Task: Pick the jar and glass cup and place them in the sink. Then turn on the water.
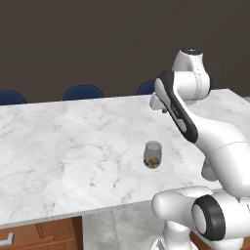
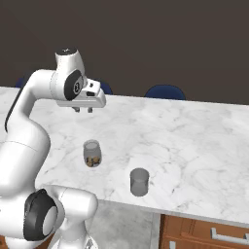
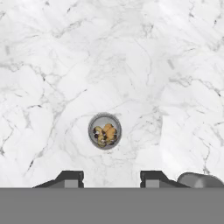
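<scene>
Jar upright on the white marble surface, near the front edge, seen straight down in hand view w/ brown-golden bits showing through the open top. Same jar in left base view and right base view, standing free, nothing touching it. Glass cup just beside it toward the front edge, apart from jar, also upright. End effector hanging well above the surface, pointing down, jar below and a little ahead of it; fingers apart w/ a clear gap, nothing between them. Handling, as a guess: small rigid glass cylinder, prob light even w/ contents, smooth and slippery walls, breakable if dropped or squeezed hard. Best hold likely across the side wall around mid-height or just under the greyish rim, fingers on opposite sides, approach from above. Open top, so keep upright or contents may spill. Gap looks wide enough for jar, though hard to be sure. Risk: off-centre closing could tip it or nudge it toward the cup. Blue chair backs beyond the far edge, out of the way.
</scene>
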